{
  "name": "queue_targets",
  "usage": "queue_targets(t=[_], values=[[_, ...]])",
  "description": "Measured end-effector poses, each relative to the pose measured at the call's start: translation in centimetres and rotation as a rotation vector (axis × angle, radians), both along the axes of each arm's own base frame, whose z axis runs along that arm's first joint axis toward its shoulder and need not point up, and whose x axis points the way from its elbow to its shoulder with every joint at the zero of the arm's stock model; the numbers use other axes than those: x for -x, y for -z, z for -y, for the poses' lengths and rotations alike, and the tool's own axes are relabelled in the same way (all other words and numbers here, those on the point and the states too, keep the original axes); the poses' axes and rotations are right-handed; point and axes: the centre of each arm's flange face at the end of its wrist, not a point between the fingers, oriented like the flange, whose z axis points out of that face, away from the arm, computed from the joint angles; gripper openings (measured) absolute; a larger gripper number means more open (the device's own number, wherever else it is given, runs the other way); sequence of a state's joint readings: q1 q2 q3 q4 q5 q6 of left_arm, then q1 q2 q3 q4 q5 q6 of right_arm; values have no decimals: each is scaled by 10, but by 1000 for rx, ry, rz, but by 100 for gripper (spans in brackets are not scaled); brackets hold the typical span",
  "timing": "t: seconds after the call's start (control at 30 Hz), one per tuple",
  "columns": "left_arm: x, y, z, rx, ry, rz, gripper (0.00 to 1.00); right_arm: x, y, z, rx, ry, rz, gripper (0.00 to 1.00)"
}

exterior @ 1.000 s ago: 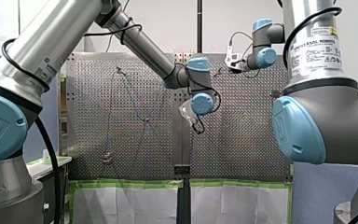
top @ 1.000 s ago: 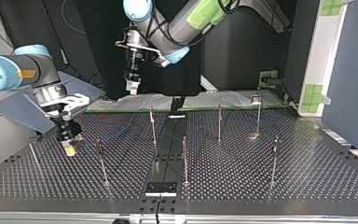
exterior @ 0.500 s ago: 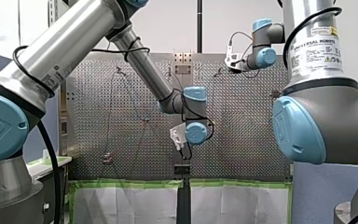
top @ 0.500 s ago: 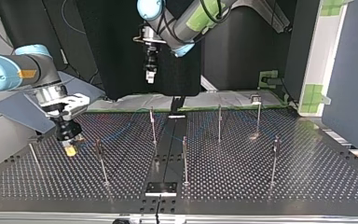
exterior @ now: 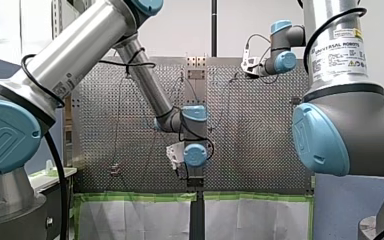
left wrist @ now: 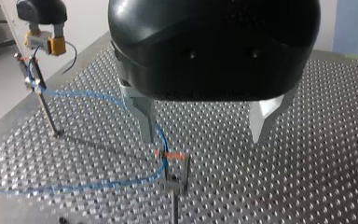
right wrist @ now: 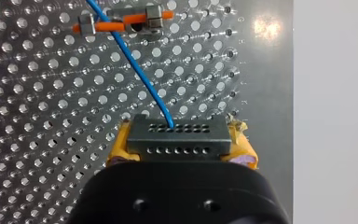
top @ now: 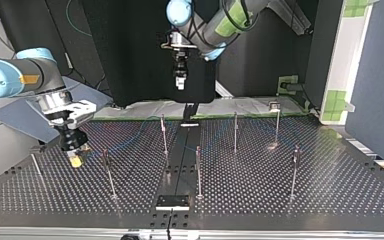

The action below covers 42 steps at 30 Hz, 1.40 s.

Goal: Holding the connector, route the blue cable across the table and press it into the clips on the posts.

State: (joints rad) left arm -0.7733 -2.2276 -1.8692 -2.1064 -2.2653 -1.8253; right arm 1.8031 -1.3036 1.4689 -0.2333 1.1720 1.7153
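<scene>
1. Pinching the connector (right wrist: 175, 137) between its yellow pads (right wrist: 117, 147), your right pincer (top: 75, 159) anchors one end of the blue cable (right wrist: 131, 60). The cable leaves the connector's face and runs ahead of that pincer, across an orange-banded clip (right wrist: 121, 22). You cannot tell whether it is fully seated there.
2. You would hold the connector well above the surface (left wrist: 307, 163) like this, I judge, so the line stays fixed while your other arm works along it.
3. Your left pincer (left wrist: 202, 139) is spread and holds nothing. It hangs well above the surface with its metal fingers (left wrist: 142, 109) pointing down.
4. The cable passes just beside one of those fingers. It then meets a second clip (left wrist: 170, 156) on a post (left wrist: 173, 205), just under and ahead of that finger.
5. From that clip one run rises to the far post (left wrist: 44, 107) ahead of the left pincer, beside the right pincer. The other run sags low over the surface and leaves the view.
6. The spread stance over the second clip suits a downward press or a fresh pinch on the cable. You would want one finger lined up over the cable first, since it sits off to the side of the gap.
</scene>
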Motion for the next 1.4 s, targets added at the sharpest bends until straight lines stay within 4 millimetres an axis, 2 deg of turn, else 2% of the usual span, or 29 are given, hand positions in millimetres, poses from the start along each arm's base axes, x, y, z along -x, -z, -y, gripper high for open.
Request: queue_targets(t=[0.23,0.37,0.9,1.4], values=[[-11,13,-32,8,-31,1,100,1,0,1,-1,2,0,0],[-9,20,-47,10,-69,-1,100,1,0,1,-2,2,0,0],[43,53,-84,-58,-53,-69,100,-2,5,-3,-15,-1,-3,0],[48,56,-88,-68,-51,-79,100,-3,5,-3,-15,-2,-3,0]])
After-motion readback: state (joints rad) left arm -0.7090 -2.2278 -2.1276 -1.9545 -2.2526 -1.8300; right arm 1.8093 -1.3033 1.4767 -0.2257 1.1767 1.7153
